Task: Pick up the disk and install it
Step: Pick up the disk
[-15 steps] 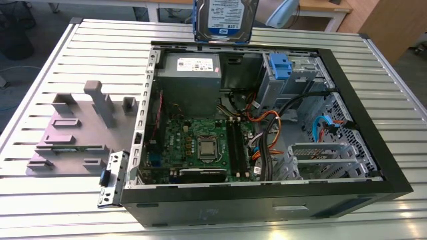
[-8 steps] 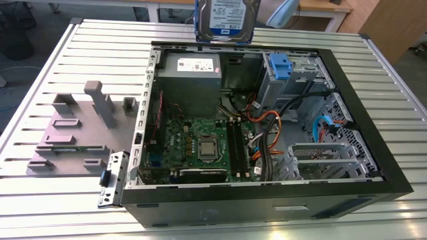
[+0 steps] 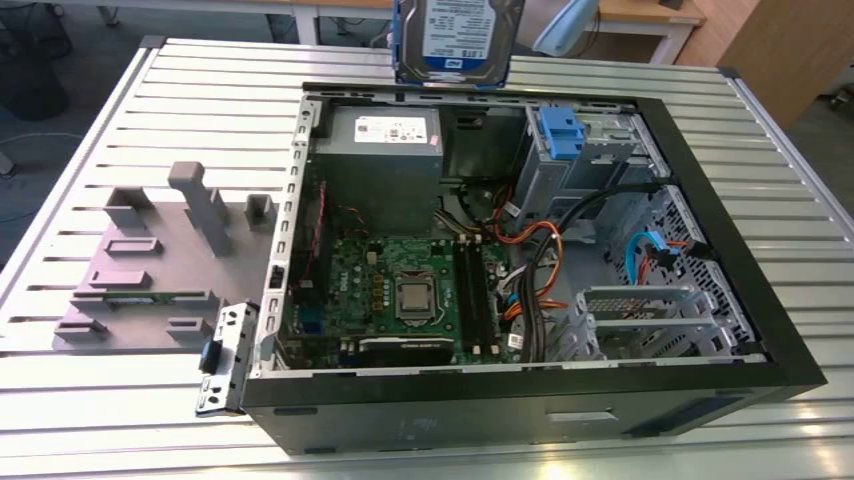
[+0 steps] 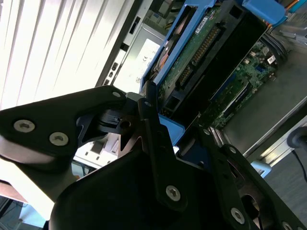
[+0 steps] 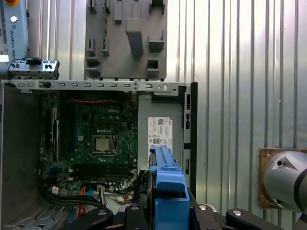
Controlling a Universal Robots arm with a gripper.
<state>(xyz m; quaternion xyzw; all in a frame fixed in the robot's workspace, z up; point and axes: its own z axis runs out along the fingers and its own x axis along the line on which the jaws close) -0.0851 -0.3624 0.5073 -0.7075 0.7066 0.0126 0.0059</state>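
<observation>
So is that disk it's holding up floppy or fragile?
Probably stiff: the disk sits upright in the gripper without sagging. Likely heavy for its size, being metal-bodied. Perhaps delicate: the second wrist view shows its bare circuit board.

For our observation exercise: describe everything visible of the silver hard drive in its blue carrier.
The disk is a silver hard drive with white-and-blue label, framed by a blue plastic carrier; the second wrist view shows its green circuit board. It hangs upright above the open computer case, clamped by the black gripper.

Upright disk (image 3: 454,38), above open computer case (image 3: 534,386), slatted table (image 3: 214,105)
</observation>
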